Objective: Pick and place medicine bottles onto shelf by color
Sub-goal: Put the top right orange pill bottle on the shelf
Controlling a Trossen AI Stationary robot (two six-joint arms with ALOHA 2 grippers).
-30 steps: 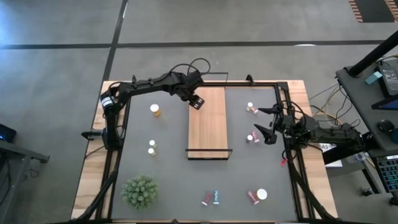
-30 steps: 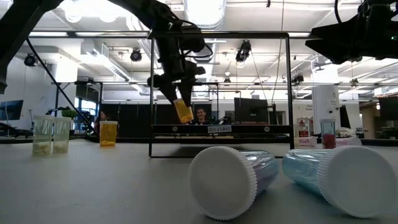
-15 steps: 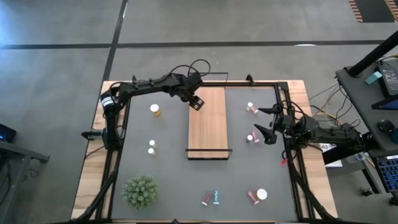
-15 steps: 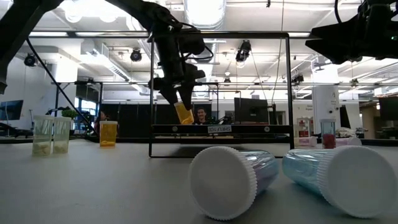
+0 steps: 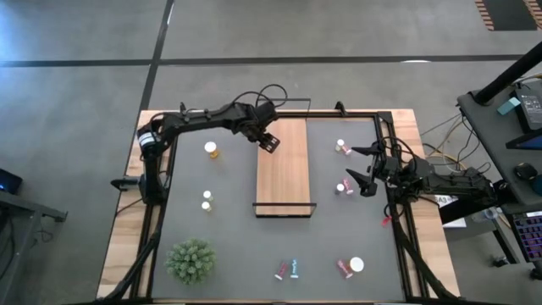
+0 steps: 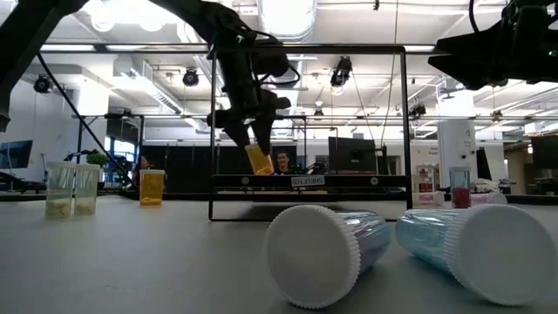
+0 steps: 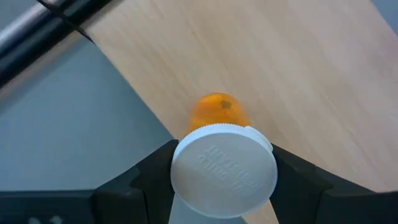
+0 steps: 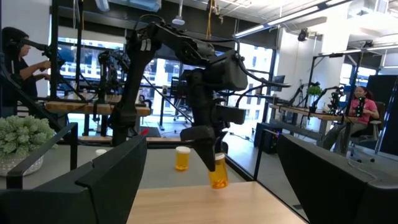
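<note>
The left pincer (image 6: 253, 139) is clamping an orange bottle (image 6: 257, 159) by its ribbed white cap, holding it in the air over the far left corner of the shelf (image 5: 283, 169), a long light-wood board with black wire frames at its short ends. The bottle is hanging tilted, cap up and orange base pointing down toward the wood, its long axis leaning off vertical. Another orange bottle (image 5: 211, 150) is standing upright on the grey table (image 5: 229, 237) left of the shelf, with two small white ones (image 5: 207, 200) nearer the green spiky plant (image 5: 190, 261). The right pincer (image 5: 356, 166) is waiting with fingers apart beside two pink-red bottles (image 5: 345, 188). A pink-red and a blue bottle are lying on their sides at the near edge.
</note>
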